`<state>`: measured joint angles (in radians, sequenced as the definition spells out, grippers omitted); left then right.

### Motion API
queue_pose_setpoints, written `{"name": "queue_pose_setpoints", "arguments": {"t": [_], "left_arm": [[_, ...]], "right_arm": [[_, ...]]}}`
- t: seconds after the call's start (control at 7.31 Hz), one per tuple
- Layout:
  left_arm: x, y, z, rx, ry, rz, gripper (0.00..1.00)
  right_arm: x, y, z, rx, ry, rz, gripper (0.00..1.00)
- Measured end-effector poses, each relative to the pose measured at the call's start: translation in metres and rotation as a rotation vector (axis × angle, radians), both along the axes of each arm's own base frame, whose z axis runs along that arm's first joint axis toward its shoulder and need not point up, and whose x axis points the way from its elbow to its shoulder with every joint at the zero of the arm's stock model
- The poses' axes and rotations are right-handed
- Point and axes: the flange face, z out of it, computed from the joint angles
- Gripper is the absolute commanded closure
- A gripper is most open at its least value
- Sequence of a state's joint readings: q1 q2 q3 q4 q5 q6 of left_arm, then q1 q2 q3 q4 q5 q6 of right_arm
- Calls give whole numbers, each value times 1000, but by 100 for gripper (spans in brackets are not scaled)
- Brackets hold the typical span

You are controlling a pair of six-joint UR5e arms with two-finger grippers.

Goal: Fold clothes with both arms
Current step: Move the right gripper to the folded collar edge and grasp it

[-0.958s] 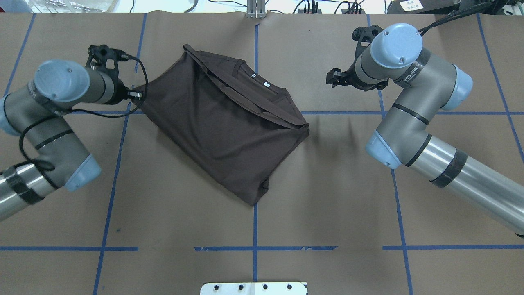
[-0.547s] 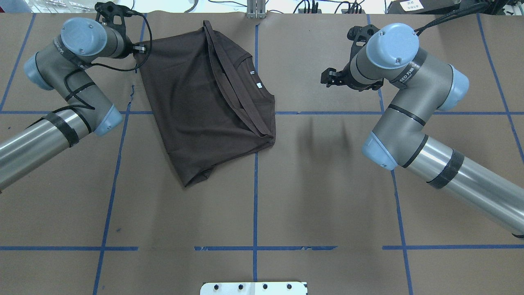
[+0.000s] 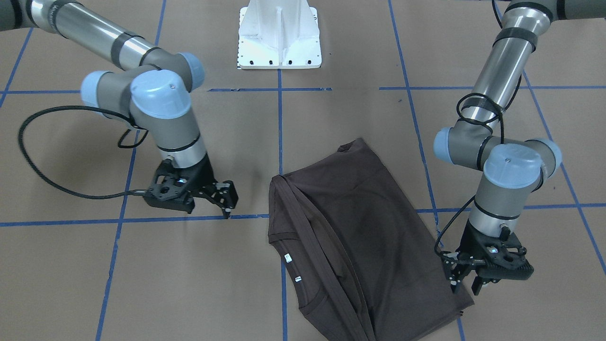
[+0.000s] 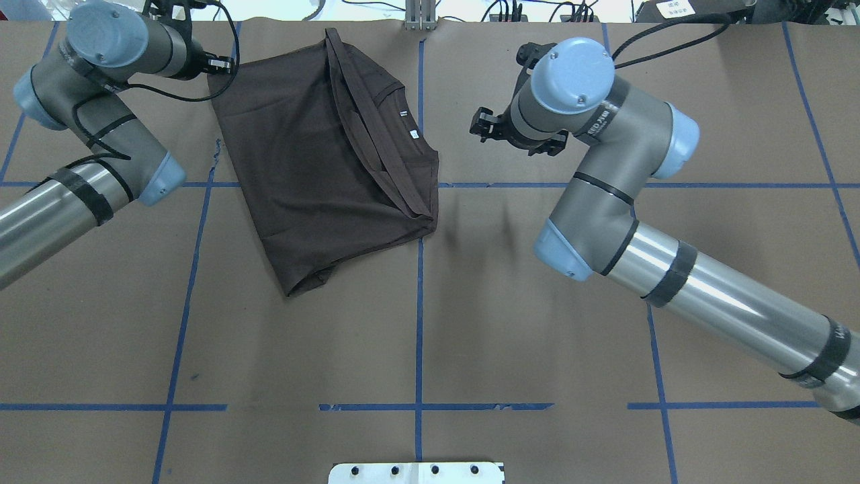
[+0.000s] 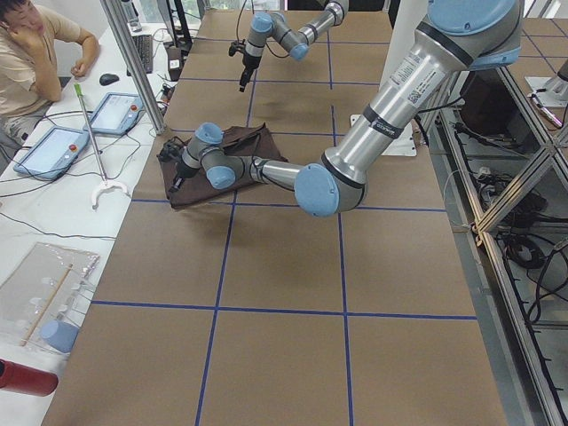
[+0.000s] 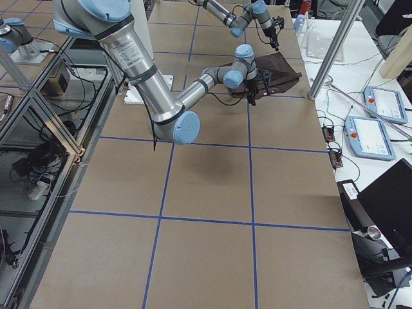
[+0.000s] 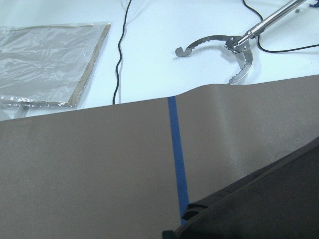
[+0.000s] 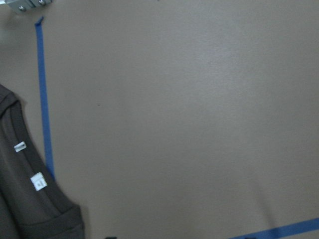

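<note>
The dark brown T-shirt (image 4: 316,154) lies folded on the brown table at far centre-left, collar and white tags (image 4: 411,125) toward the right; it also shows in the front view (image 3: 360,246). My left gripper (image 4: 220,65) is at the shirt's far-left corner and is opening at the fabric edge; the front view shows this gripper (image 3: 457,279) low at that corner. My right gripper (image 4: 480,126) hangs open and empty above bare table to the right of the collar, apart from the shirt. It also shows in the front view (image 3: 228,199). The right wrist view shows the tags (image 8: 37,181).
The white pedestal base (image 3: 279,38) stands at the robot's side of the table. The table's far edge runs just behind the shirt, with a metal grabber tool (image 7: 234,42) and a plastic bag (image 7: 50,64) beyond it. An operator (image 5: 35,44) sits at the side table.
My left gripper has pulled the shirt's corner toward the far left, and the shirt has slid and turned with it. My right arm has moved left, closer to the collar.
</note>
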<state>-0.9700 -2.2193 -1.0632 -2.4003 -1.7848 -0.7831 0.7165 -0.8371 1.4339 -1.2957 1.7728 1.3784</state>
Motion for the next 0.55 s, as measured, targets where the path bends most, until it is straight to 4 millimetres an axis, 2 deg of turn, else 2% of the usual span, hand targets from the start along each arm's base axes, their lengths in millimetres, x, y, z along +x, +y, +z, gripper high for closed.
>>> {"name": "queue_pose_setpoints", "arguments": {"t": [0.27, 0.41, 0.55], "left_arm": [[-18, 25, -3, 19, 44, 56, 0], [-22, 31, -4, 24, 51, 62, 0], [-25, 34, -3, 26, 53, 64, 0]], "right_arm": [[-45, -8, -31, -10, -16, 30, 41], [-69, -11, -39, -1, -7, 35, 47], [-91, -12, -43, 8, 7, 38, 57]]}}
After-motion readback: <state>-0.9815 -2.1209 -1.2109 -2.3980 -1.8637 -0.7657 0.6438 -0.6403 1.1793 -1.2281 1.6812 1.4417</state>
